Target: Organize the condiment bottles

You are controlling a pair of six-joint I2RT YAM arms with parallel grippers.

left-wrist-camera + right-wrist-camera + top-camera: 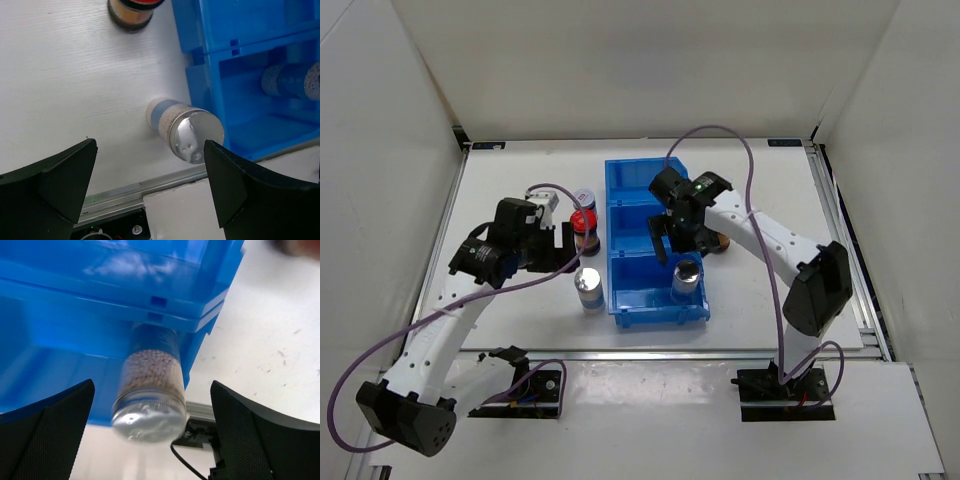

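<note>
A silver-topped jar (588, 288) stands on the table just left of the blue bin (613, 262). In the left wrist view this jar (192, 135) lies ahead of my open, empty left gripper (150, 180), nearer its right finger. A red-capped jar (584, 228) and a purple-white lidded jar (585, 197) stand by my left gripper (565, 240). A second silver-topped jar (687, 278) stands in the bin's near compartment. My right gripper (672, 238) hovers above it, open, the jar (150, 400) between the spread fingers without contact. Another jar (718, 242) stands right of the bin.
The blue bin (215, 30) has three compartments; its middle and far ones are partly hidden by my right arm. The table's metal front rail (140, 187) runs just below the left gripper. White walls enclose the table on three sides.
</note>
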